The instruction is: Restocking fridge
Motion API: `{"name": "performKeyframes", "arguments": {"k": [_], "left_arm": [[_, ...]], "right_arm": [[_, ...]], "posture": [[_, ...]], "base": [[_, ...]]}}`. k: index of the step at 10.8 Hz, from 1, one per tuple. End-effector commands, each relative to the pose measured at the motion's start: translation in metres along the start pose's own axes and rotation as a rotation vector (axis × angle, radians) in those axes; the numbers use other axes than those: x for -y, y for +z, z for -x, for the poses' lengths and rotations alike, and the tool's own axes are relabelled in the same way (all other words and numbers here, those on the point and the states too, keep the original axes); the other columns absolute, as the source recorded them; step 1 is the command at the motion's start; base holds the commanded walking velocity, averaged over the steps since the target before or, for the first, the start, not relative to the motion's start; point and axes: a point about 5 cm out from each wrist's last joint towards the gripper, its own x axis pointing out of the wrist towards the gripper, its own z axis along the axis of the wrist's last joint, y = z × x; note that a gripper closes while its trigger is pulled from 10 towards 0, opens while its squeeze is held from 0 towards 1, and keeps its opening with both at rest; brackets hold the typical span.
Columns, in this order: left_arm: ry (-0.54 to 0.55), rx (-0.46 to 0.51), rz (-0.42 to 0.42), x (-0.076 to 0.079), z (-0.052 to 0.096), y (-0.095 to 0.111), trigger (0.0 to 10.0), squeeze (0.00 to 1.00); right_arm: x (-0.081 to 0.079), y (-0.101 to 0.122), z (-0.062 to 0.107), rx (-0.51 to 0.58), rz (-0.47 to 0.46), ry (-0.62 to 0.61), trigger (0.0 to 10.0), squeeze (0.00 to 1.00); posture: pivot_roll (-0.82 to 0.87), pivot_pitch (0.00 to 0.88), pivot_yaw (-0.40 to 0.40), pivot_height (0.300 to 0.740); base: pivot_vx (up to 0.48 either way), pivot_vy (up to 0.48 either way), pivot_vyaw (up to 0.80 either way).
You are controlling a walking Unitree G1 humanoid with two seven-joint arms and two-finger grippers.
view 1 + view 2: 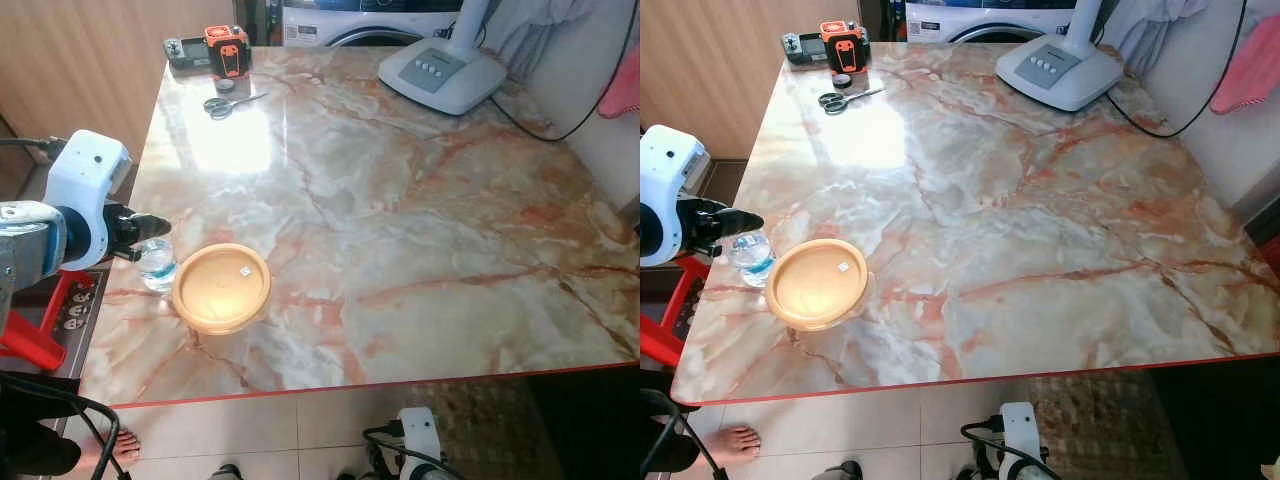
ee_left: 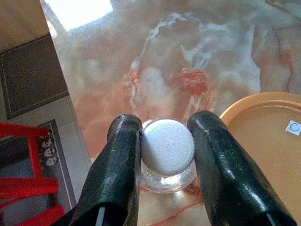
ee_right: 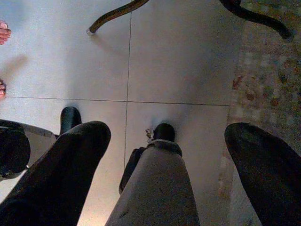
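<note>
One small clear plastic bottle (image 1: 157,264) with a white cap stands near the left edge of the marble-patterned table (image 1: 420,230), and right beside it sits one round, shallow orange lid or dish (image 1: 221,287) with a tiny white sticker. The left gripper (image 2: 164,155) is over the bottle, two glossy black fingers (image 2: 120,160) either side of the cap, pressing in against it from both sides. The right gripper (image 3: 164,155) hangs low by the floor tiles, fingers spread wide apart on nothing. At the far left corner: one pair of scissors (image 1: 228,103), one orange-and-black device (image 1: 227,50), one dark controller-like gadget (image 1: 186,50). Far right, one grey fan base (image 1: 442,75) with a row of buttons, its black cable (image 1: 540,125) trailing off. The polished slab is glossy, veined in pink and rust, red-trimmed along the near edge. Its whole middle and right stretch lie open. A red stool (image 1: 40,320) stands off the left edge; a bare foot (image 1: 112,450) shows on the tiles below.
</note>
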Motion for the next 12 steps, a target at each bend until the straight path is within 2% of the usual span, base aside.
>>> {"name": "performKeyframes", "arguments": {"k": [1,3,4,5,7,8,9,10,11,12], "left_arm": [[-0.014,-0.016,-0.03,0.0023,0.0026,-0.0015,10.0,0.0],[-0.024,-0.035,-0.068,0.0046,0.0025,-0.006,10.0,0.0],[-0.022,-0.044,-0.124,0.0052,0.0027,-0.0087,10.0,0.0],[-0.024,-0.044,-0.126,0.0054,0.0025,-0.009,10.0,0.0],[-0.024,-0.037,-0.136,0.0048,0.0027,-0.0085,10.0,0.22],[-0.025,-0.033,-0.14,0.004,0.0032,-0.0081,10.0,0.02],[-0.021,-0.03,-0.146,0.0036,0.0037,-0.0077,10.0,0.0],[-0.017,-0.027,-0.15,0.0026,0.004,-0.008,10.0,0.42],[-0.015,-0.03,-0.149,0.0018,0.0041,-0.0092,10.0,1.0],[-0.006,-0.029,-0.141,0.0002,0.005,-0.0086,10.0,1.0]], "right_arm": [[0.0007,-0.0084,0.0016,-0.032,-0.003,0.0,10.0,0.0],[0.0006,-0.0083,0.0016,-0.032,-0.001,0.001,10.0,0.0],[0.0008,-0.0083,0.0017,-0.032,-0.001,0.001,10.0,0.0],[0.0009,-0.0083,0.0017,-0.032,0.0,0.001,10.0,0.0],[0.0011,-0.0081,0.0017,-0.032,0.0,0.0,10.0,0.0],[0.0013,-0.008,0.0016,-0.032,0.0,0.0,10.0,0.0],[0.0014,-0.0078,0.0016,-0.032,0.002,0.001,10.0,0.0],[0.0015,-0.0077,0.0016,-0.031,0.003,0.001,10.0,0.0],[0.0016,-0.0076,0.0016,-0.031,0.004,0.002,10.0,0.0],[0.0018,-0.0077,0.0017,-0.031,0.003,0.002,10.0,0.0]], "posture": [[0.05,0.172,-0.068,0.74],[0.05,0.173,-0.068,0.74],[0.05,0.173,-0.068,0.74],[0.05,0.173,-0.068,0.74],[0.05,0.171,-0.069,0.74],[0.05,0.171,-0.07,0.74],[0.05,0.171,-0.072,0.74],[0.05,0.171,-0.072,0.74],[0.05,0.171,-0.073,0.74],[0.05,0.172,-0.075,0.74]], "base": [[0.0,0.0,0.0],[0.0,0.0,0.0],[0.0,0.0,0.0],[0.0,0.0,0.0],[0.0,0.0,0.0],[0.0,0.0,0.0],[0.0,0.0,0.0],[0.0,0.0,0.0],[0.0,0.0,0.0],[0.0,0.0,0.0]]}}
